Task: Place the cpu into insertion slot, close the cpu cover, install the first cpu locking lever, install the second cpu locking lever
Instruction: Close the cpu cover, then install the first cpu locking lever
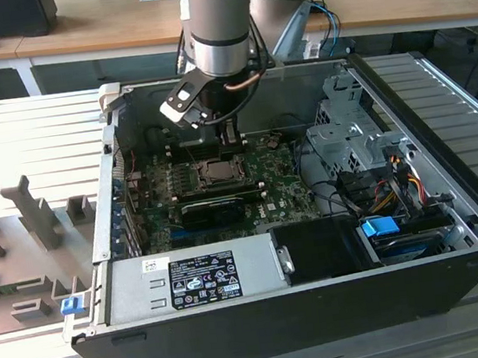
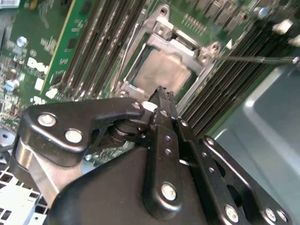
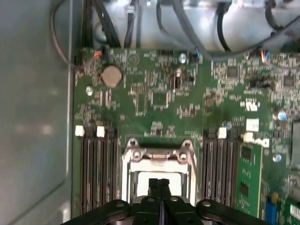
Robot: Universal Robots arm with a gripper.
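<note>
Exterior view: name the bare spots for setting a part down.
Free: ribbed grey table on the exterior view's right, beside the black computer case. Crowded: green motherboard, cabled silver drive cage, grey fixture blocks.

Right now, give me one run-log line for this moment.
gripper: shut, empty, above cpu | cpu: in insertion slot | cpu cover: down over cpu

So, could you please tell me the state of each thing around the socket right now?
cpu: seated in the insertion slot.
cpu cover: closed down over the cpu.
locking lever: sticking out sideways, apparently not latched.
gripper: jaws shut, empty, above the cpu.
computer case: side open.
</note>
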